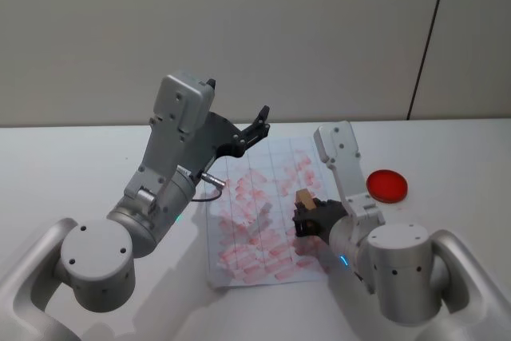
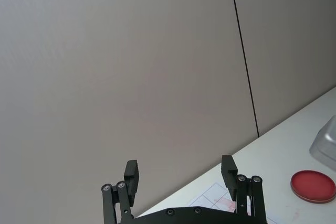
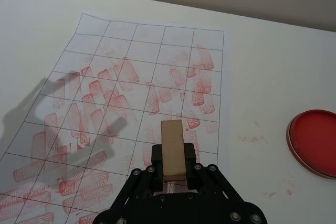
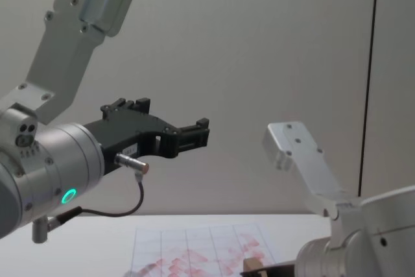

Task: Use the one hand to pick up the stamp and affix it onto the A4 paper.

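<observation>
The stamp, a small light-tan wooden block, sticks out from between the black fingers of my right gripper, which is shut on it. It hangs above the right part of the A4 paper, a white gridded sheet covered in red stamp marks. In the head view the stamp and right gripper sit over the paper's right edge. In the chest view the stamp's top shows low, over the paper. My left gripper is raised high over the paper's far edge, open and empty, its two fingers apart in the left wrist view.
A flat round red ink-pad dish lies on the white table right of the paper; it shows again as the dish and the dish. A grey wall stands behind the table. Faint red smudges mark the table near the dish.
</observation>
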You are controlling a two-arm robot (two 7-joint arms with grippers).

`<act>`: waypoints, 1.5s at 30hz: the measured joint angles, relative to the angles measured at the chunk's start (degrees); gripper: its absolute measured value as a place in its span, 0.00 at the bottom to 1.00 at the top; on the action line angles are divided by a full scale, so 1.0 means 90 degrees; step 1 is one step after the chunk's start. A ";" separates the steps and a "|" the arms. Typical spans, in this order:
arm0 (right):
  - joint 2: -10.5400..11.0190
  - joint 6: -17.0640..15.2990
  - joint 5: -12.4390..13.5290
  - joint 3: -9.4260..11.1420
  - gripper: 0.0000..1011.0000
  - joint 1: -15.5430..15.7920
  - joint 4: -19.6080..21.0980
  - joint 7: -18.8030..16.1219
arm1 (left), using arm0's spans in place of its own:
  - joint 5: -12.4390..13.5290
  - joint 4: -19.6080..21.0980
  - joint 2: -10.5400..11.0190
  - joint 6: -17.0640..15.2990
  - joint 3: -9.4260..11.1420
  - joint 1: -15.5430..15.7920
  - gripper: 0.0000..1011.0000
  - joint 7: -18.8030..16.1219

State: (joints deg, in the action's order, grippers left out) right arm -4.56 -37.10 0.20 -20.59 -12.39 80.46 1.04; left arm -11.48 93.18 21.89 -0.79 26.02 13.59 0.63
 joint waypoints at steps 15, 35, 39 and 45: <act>0.0074 0.0174 0.0340 0.0195 0.21 0.0182 0.0887 0.0318 | 0.0000 0.0000 0.0000 0.0000 0.0000 0.0000 0.99 0.0000; 0.0271 0.0105 0.0603 0.0663 0.21 0.0236 0.1121 0.0770 | 0.0000 0.0000 0.0000 0.0000 0.0000 0.0000 0.99 0.0000; 0.0300 0.0097 0.0603 0.0733 0.21 0.0208 0.1011 0.0794 | 0.0000 0.0000 0.0000 0.0000 0.0000 0.0000 0.99 0.0000; 0.0323 0.0105 0.0590 0.0826 0.21 0.0127 0.0779 0.0812 | 0.0000 0.0000 0.0000 0.0000 0.0000 0.0000 0.99 0.0000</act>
State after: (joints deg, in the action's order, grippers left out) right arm -1.65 -36.15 5.51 -13.15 -11.25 87.46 8.35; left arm -11.48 93.18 21.89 -0.79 26.02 13.59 0.63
